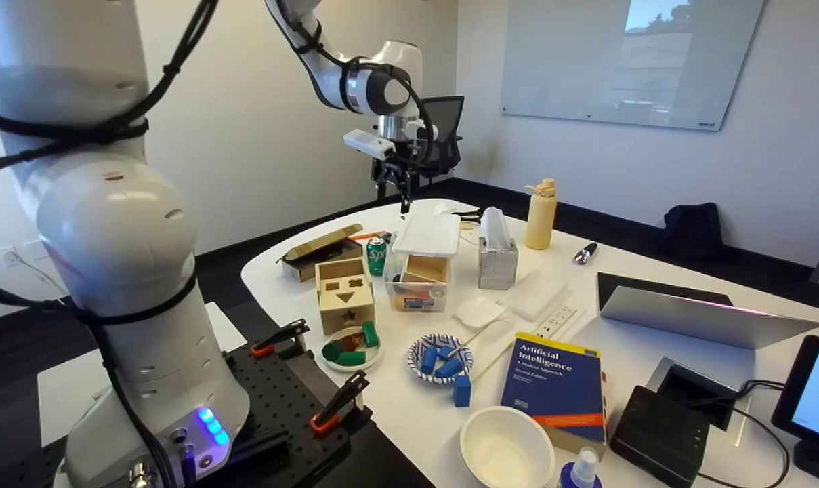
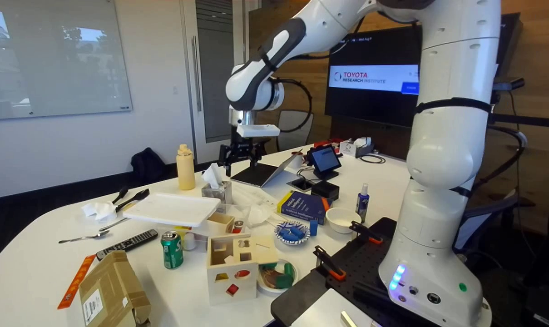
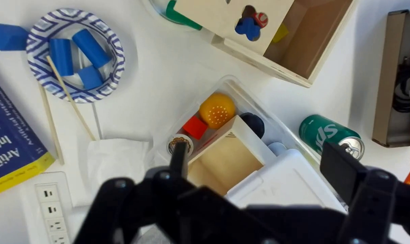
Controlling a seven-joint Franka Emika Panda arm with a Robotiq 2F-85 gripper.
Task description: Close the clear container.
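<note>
Clear container (image 1: 421,302), lid (image 1: 428,234) over one part.
In both exterior views I have it on the desk (image 1: 395,332) beside a soda can (image 1: 376,256). In the wrist view my end effector (image 3: 259,166) is spread; a wooden box (image 3: 228,159) shows in the uncovered part.

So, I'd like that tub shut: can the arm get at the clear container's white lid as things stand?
Probably yes: the open gripper hangs above the white lid of the clear container, and nothing shows between gripper and lid.
</note>
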